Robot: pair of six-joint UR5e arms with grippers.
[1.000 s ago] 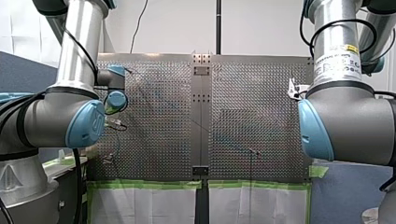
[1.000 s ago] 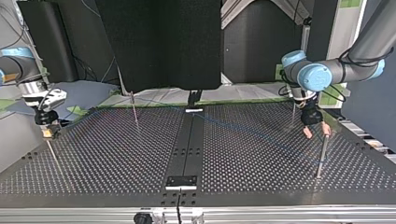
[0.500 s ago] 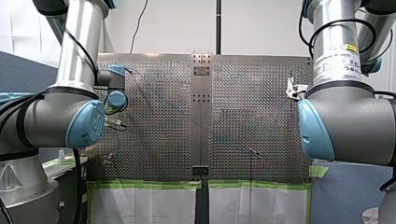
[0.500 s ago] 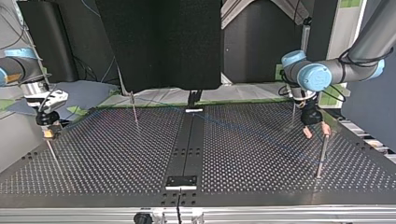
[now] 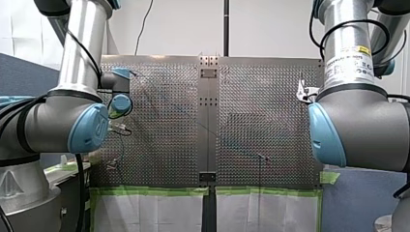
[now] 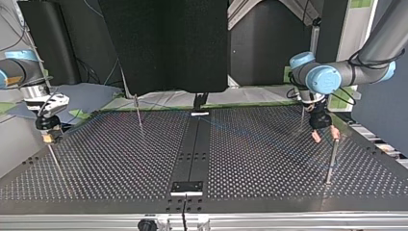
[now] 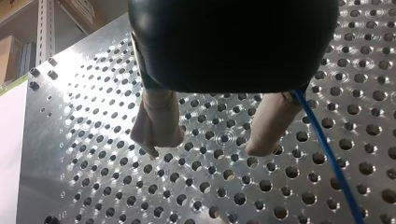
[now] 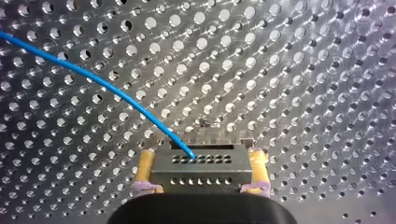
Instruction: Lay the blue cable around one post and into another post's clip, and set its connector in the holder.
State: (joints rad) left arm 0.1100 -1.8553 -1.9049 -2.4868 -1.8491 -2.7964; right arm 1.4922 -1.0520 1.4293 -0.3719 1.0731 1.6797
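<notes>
In the right wrist view my right gripper (image 8: 201,154) is shut on a grey connector block (image 8: 201,171), its yellow pads (image 8: 145,169) pressed to the block's sides. The blue cable (image 8: 116,95) leaves the block's face and curves away over the perforated plate. In the top view this gripper (image 6: 48,137) hangs at the table's left edge, above a thin post (image 6: 55,161). My left gripper (image 6: 325,135) stands open at the right, low over the plate. Its beige fingers (image 7: 156,119) hold nothing, and the cable (image 7: 327,154) runs just outside one of them.
A slim post (image 6: 138,113) stands at the back left of the top view. Another post (image 6: 332,159) rises right beside my left gripper, and a third (image 6: 302,118) stands behind it. A dark strip (image 6: 192,154) splits the plate down the middle.
My right gripper has shifted very slightly with the connector in it. The left arm and the cable have not visibly moved.
</notes>
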